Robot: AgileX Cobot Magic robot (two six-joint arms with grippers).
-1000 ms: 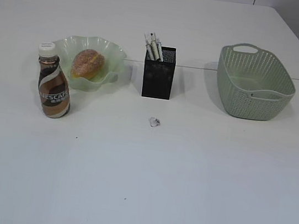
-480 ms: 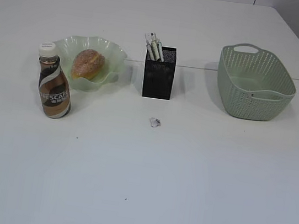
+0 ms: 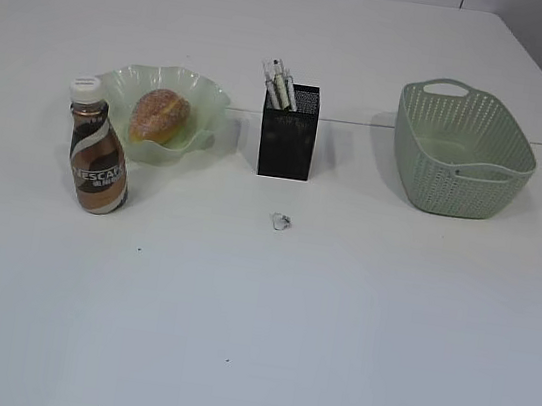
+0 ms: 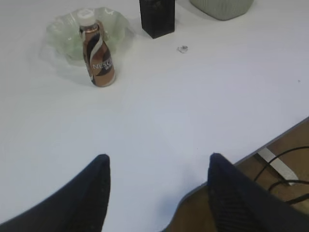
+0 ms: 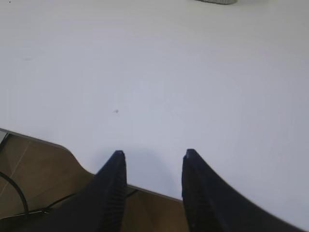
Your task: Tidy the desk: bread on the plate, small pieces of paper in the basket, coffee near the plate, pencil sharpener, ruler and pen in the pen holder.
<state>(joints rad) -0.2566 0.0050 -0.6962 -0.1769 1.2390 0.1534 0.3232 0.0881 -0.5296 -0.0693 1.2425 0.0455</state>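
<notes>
Both grippers, left (image 4: 157,169) and right (image 5: 153,162), hung empty with jaws apart over the desk's (image 3: 336,313) near edge, one paper scrap (image 3: 280,222) lying before the pen holder (image 3: 288,133), outside the far-right basket (image 3: 460,149).

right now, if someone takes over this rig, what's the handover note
Left gripper: open, empty, back at the near desk edge.
Right gripper: open, empty, also at the near edge.
Bread is in the plate. Coffee stands upright just in front of the plate, to its left. Pens stick out of the pen holder; ruler and sharpener cannot be made out.
Basket sits on the right; no paper can be made out in it.
Left: one small piece of paper lies on the desk in front of the pen holder; it goes in the basket.
</notes>
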